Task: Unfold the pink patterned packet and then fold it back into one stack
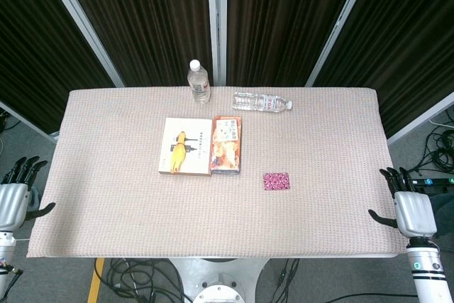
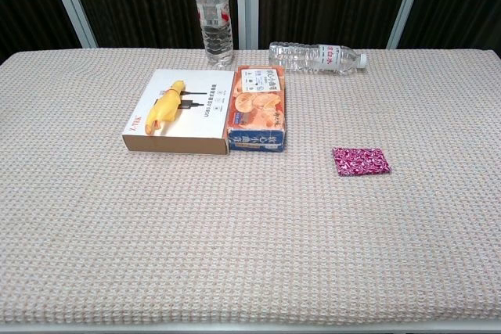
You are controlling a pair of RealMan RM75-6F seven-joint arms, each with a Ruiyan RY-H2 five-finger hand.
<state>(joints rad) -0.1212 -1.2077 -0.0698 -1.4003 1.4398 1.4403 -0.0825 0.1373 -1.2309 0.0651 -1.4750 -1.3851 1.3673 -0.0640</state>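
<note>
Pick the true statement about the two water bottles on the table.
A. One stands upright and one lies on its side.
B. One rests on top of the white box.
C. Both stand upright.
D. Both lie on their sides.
A: the upright bottle stands on its base near the far edge, while the other bottle lies on its side beside it.

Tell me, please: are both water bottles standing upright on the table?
No, only one water bottle stands upright; the other bottle lies on its side near the table's far edge.
</note>
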